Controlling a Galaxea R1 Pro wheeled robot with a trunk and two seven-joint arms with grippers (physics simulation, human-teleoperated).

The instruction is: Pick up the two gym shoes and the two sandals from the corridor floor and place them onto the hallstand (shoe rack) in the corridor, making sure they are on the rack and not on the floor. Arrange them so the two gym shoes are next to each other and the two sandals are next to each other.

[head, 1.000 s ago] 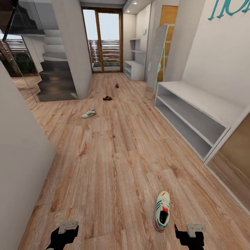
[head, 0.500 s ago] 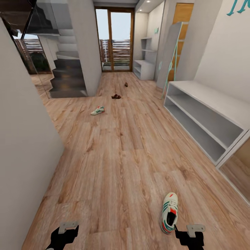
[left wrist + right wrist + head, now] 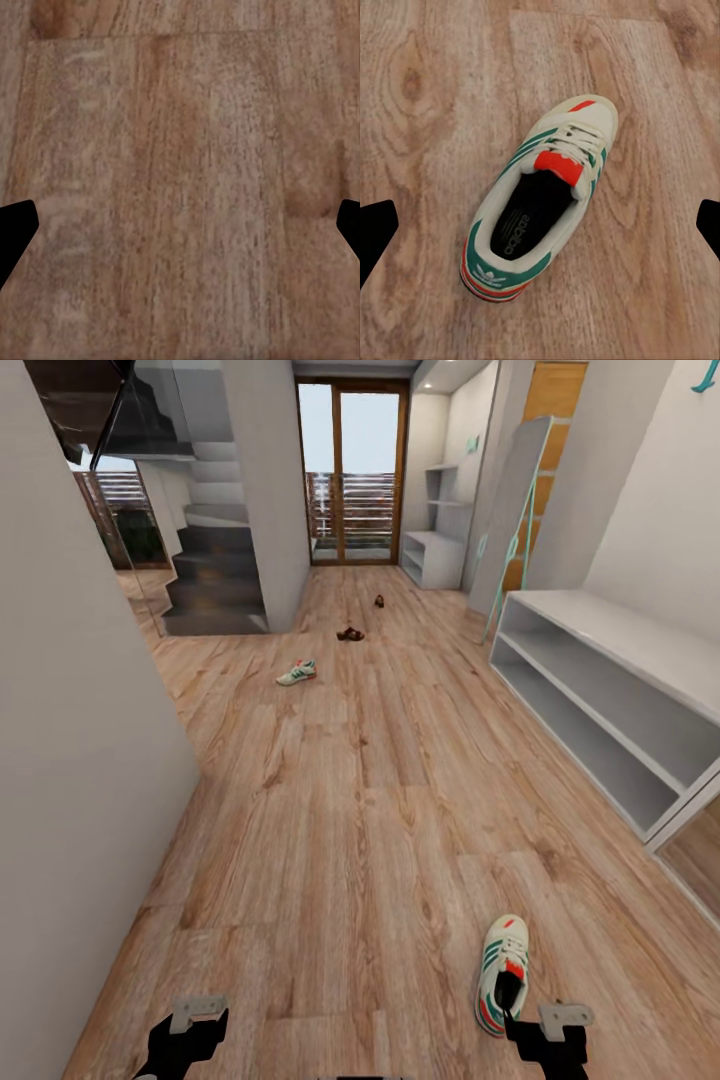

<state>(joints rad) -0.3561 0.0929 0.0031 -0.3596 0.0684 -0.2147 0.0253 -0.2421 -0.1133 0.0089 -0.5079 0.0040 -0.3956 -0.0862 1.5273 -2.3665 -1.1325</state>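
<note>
In the head view, a long corridor of light brown wood-grain plank floor (image 3: 360, 810) is being shown, with a white lace-up gym shoe with green side stripes and a red-orange tongue (image 3: 502, 972) lying on the planks close to the robot, toe pointing away, just ahead of the black right gripper (image 3: 547, 1040). The black left gripper (image 3: 185, 1040) is being held over bare planks, well apart from that shoe. Farther down the corridor, a second white and green gym shoe (image 3: 297, 672) is lying on the floor, and beyond it two small dark brown leather sandals are resting on the planks, the nearer sandal (image 3: 350, 633) and the farther sandal (image 3: 379, 600) apart from each other. The low, long light-grey open-fronted shoe rack (image 3: 610, 700) is standing against the right wall, and nothing is being seen on the parts of its top and two shelves that are in view. A dark staircase (image 3: 215, 575) and a glazed wooden door (image 3: 350, 470) are being seen at the far end. In the left wrist view, the left gripper's fingertips (image 3: 15, 232) are being held wide apart above wood planks, nothing between them. In the right wrist view, the right gripper's fingertips (image 3: 375, 236) are likewise being held wide apart, and the near gym shoe (image 3: 544, 217) is lying upright on the floor between and below them, untouched.
</note>
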